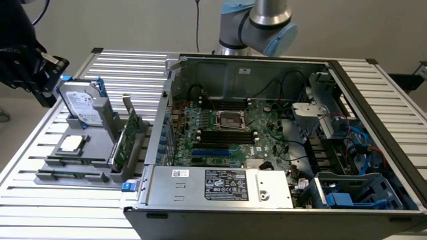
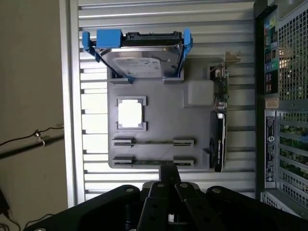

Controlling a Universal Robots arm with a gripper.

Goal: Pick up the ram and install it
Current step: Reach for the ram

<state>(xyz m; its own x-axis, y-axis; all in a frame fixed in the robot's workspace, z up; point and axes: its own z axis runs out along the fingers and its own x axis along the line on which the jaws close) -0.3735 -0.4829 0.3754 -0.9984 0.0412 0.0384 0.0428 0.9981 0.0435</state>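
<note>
Two ram sticks (image 2: 154,142) stand on edge in the slots of a grey holder (image 2: 192,120); they look like thin green strips, and the second stick (image 2: 153,162) is the one closer to my fingers. In the exterior view the ram (image 1: 75,160) sits at the holder's front, on that view's left. My black gripper (image 1: 45,97) hangs above the table's left edge, beside the hard drive and apart from the holder. In the wrist view the gripper (image 2: 169,173) is shut with nothing in it.
On the holder there is also a silver hard drive in blue rails (image 1: 83,105), a CPU (image 1: 72,143) and an upright green expansion card (image 1: 127,137). The open computer case (image 1: 373,100) fills the exterior view's right, with black memory slots (image 1: 227,135) near the CPU socket (image 1: 230,120).
</note>
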